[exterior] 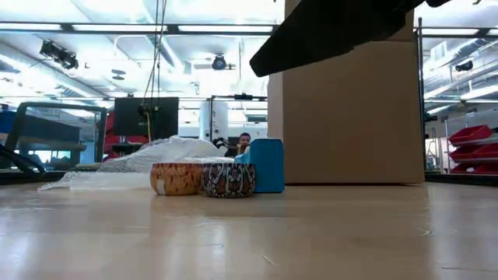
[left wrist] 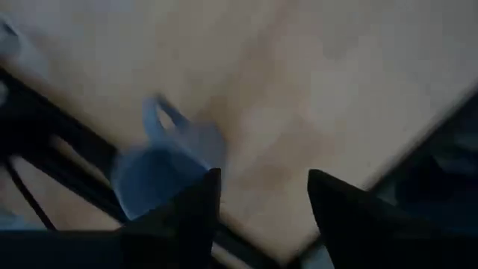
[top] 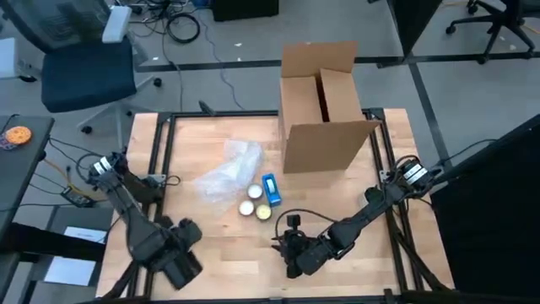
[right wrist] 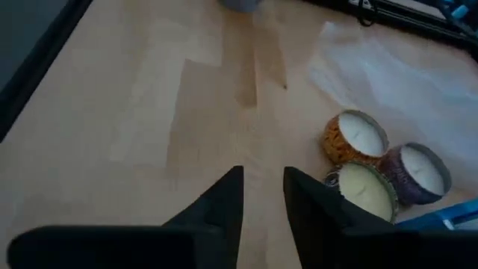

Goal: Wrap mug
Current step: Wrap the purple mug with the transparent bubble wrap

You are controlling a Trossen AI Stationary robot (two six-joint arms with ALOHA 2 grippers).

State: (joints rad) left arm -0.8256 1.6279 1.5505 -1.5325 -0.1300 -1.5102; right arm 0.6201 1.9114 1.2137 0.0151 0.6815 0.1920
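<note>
The blue mug (left wrist: 166,166) shows in the left wrist view, blurred, and a bit of it at the top edge of the right wrist view. It stands on the wood near the table's dark frame, its handle (left wrist: 160,112) pointing away from me. My left gripper (left wrist: 265,179) is open above the table's near left part (top: 181,245). The mug lies beside one finger (left wrist: 200,202), outside the gap. In the high view the left arm hides the mug. The clear bubble wrap (top: 228,173) lies crumpled at mid table. My right gripper (right wrist: 263,173) hovers over bare wood near the front edge (top: 287,243), open by a narrow gap.
Three small candle tins (right wrist: 357,138) (right wrist: 418,173) (right wrist: 364,190) and a blue box (top: 271,189) sit next to the wrap. An open cardboard box (top: 325,110) stands at the far right. Bare wood (top: 228,262) lies between the two grippers. A black frame (top: 156,152) edges the table.
</note>
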